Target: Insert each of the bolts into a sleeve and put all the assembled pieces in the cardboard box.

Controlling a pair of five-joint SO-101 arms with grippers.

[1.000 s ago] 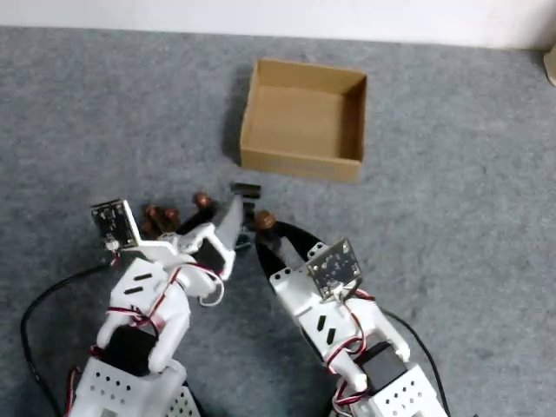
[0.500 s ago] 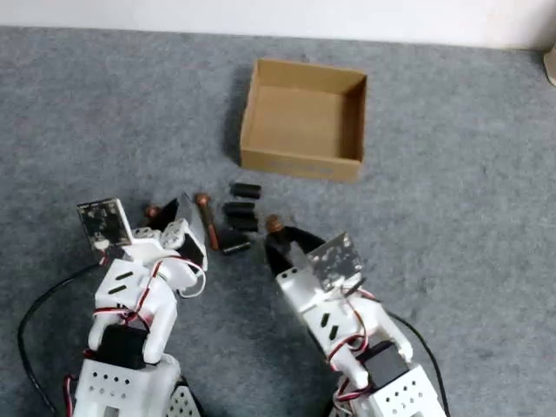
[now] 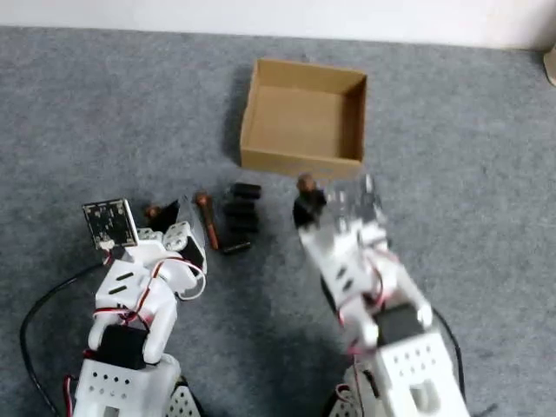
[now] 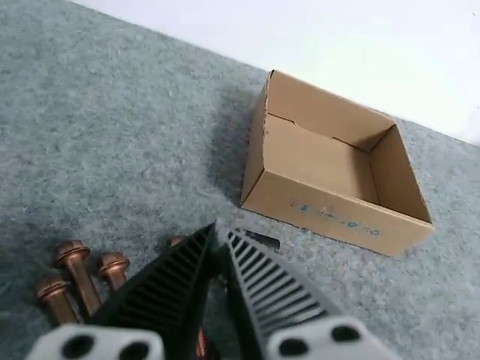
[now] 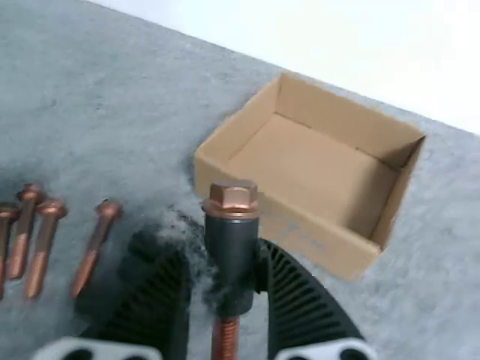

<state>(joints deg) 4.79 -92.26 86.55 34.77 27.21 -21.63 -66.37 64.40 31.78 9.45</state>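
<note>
My right gripper (image 5: 225, 289) is shut on a black sleeve (image 5: 231, 251) with a copper bolt (image 5: 233, 197) standing through it. In the high view this assembled piece (image 3: 306, 198) hangs just short of the cardboard box's front wall (image 3: 300, 163), held by the right gripper (image 3: 306, 208). The box (image 5: 315, 236) is open and nothing shows inside. My left gripper (image 4: 221, 244) is shut with nothing in it, above loose copper bolts (image 4: 73, 264). In the high view it (image 3: 184, 211) sits beside a lying bolt (image 3: 207, 221). Four black sleeves (image 3: 241, 208) lie stacked between the arms.
Grey carpet covers the table. A further bolt head (image 3: 152, 211) shows left of the left gripper. Four bolts (image 5: 41, 238) lie off to the side in the right wrist view.
The right arm has lifted the bolt and sleeve and carried them forward to the box's front. The left arm drew back to the left, clear of the sleeves, then stayed put.
</note>
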